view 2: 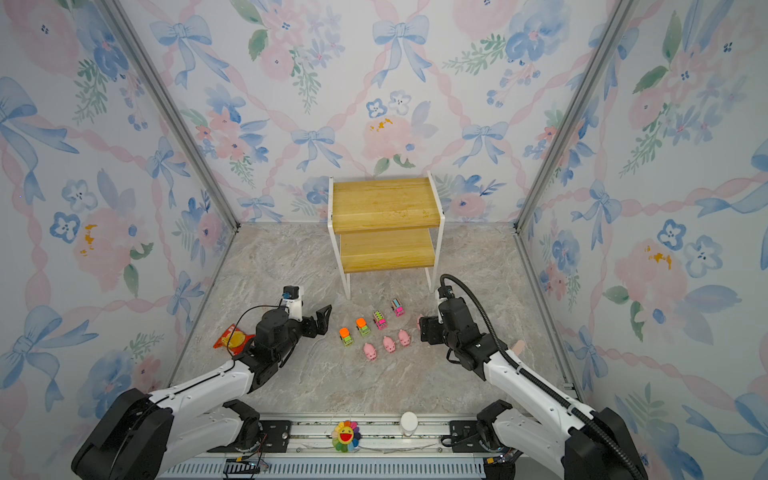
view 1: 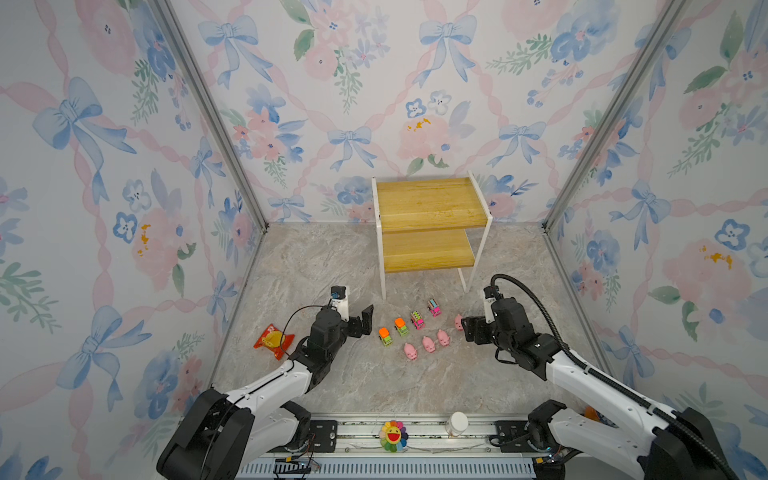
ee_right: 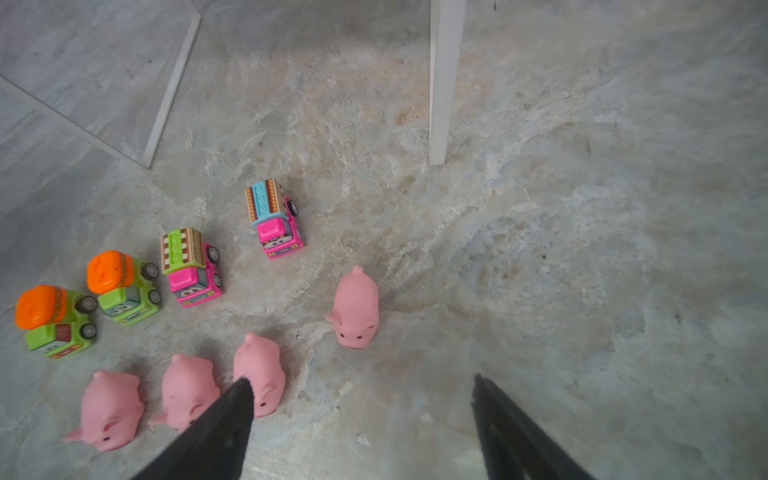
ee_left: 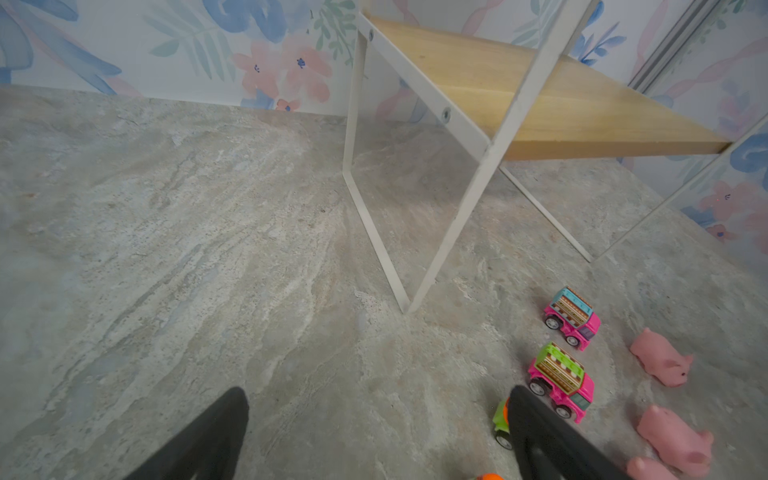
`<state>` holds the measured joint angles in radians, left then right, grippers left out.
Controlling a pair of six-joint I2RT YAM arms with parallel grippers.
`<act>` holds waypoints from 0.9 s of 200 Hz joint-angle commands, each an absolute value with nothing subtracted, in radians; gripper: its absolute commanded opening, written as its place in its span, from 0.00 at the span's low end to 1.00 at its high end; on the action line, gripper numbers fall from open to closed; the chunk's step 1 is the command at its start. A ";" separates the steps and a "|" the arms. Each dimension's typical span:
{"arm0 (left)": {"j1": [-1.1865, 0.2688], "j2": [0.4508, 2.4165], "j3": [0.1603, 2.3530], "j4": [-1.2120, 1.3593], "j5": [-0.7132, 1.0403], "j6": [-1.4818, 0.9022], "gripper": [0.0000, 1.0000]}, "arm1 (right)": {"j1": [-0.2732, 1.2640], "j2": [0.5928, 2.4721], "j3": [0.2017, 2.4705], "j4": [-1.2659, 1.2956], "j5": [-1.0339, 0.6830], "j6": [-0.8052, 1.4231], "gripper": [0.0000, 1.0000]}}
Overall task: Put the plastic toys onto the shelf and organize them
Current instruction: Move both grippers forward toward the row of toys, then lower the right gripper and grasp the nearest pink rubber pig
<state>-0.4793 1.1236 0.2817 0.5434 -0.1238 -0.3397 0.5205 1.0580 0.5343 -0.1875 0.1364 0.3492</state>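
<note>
Grasping the rightmost pig [ee_right: 356, 309], we should centre the wide-open, empty right end effector [ee_right: 361, 380] over its body, clear of the neighbouring pig [ee_right: 259, 365].

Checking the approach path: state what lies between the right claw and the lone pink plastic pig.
Nothing: only bare marbled tabletop separates the right claw from the lone pink plastic pig, as the right wrist view shows.
</note>
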 commanded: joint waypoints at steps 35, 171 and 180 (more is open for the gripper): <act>-0.495 1.223 0.320 0.525 -0.130 -0.429 0.98 | 0.534 1.268 0.514 -0.027 0.136 0.400 0.74; -0.496 1.229 0.309 0.525 -0.182 -0.426 0.98 | 0.582 1.457 0.389 0.309 0.170 0.379 0.62; -0.495 1.230 0.309 0.525 -0.183 -0.424 0.98 | 0.587 1.471 0.377 0.334 0.180 0.380 0.61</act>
